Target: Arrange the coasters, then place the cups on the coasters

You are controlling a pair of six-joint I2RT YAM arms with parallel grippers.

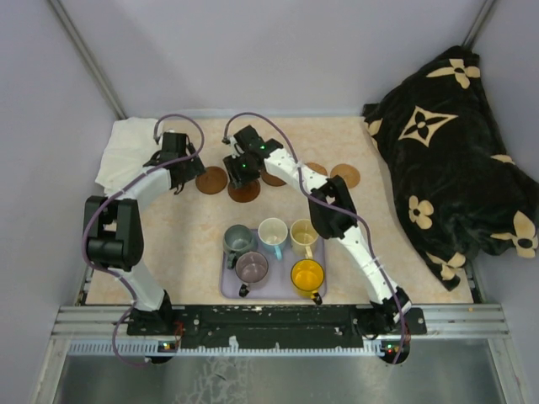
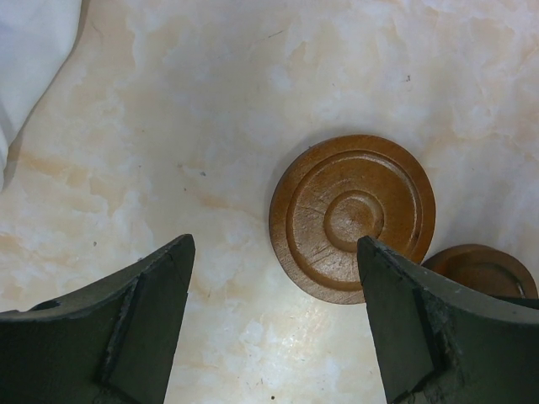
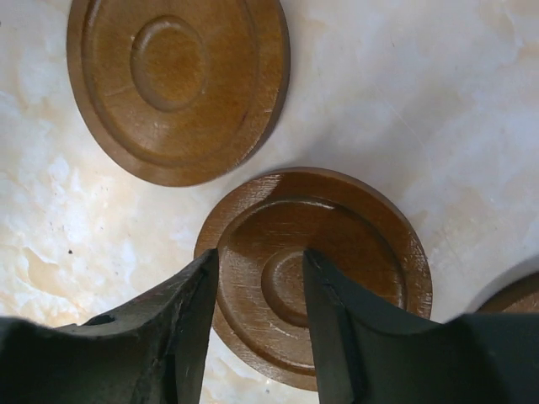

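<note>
Several brown coasters lie in a row at the back of the table: one (image 1: pixel 211 180) at the left, one (image 1: pixel 244 193) beside it, and three more (image 1: pixel 317 168) (image 1: pixel 345 175) to the right. My left gripper (image 1: pixel 179 174) (image 2: pixel 274 246) hangs open just left of the leftmost coaster (image 2: pixel 337 210), holding nothing. My right gripper (image 1: pixel 240 172) (image 3: pixel 259 257) stands open over the second coaster (image 3: pixel 362 236), which lies flat on the table. The cups stand on the lavender tray (image 1: pixel 229 289): grey-green (image 1: pixel 238 240), white with a blue handle (image 1: pixel 273 231), cream (image 1: pixel 303 234), mauve (image 1: pixel 252 268) and yellow (image 1: pixel 307 275).
A white cloth (image 1: pixel 126 151) lies at the back left corner, close to my left arm. A black pillow with tan flowers (image 1: pixel 455 143) fills the right side. Grey walls close the table at the back and sides.
</note>
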